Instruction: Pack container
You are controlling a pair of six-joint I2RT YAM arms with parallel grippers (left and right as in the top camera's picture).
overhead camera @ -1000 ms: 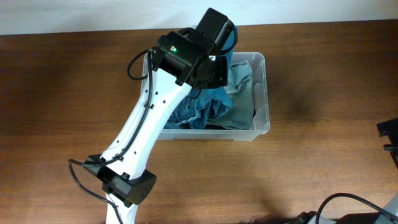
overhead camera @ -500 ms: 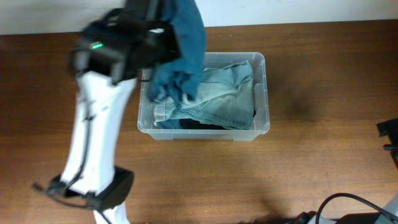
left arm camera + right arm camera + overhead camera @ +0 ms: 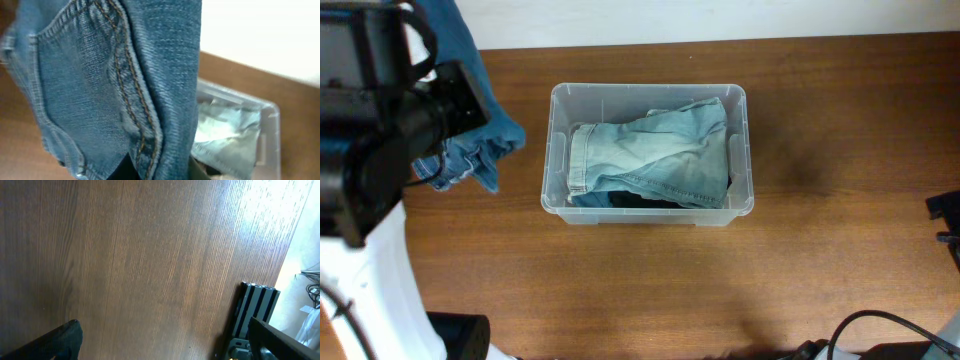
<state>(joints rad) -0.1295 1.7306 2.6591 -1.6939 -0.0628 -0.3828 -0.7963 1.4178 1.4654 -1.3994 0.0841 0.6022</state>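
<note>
Container (image 3: 748, 150) of clear plastic on the bench (image 3: 820, 280), slightly behind centre, holding a folded pale denim garment (image 3: 650, 155). To its left, the left gripper (image 3: 160, 170) is raised above the bench, its fingers pinching a fold of dark blue jeans (image 3: 110, 85) that hang just left of the container's wall in the overhead view. At the bench's far right, well apart from the container, the right gripper (image 3: 164, 330) hovers over bare wood with fingers spread.
</note>
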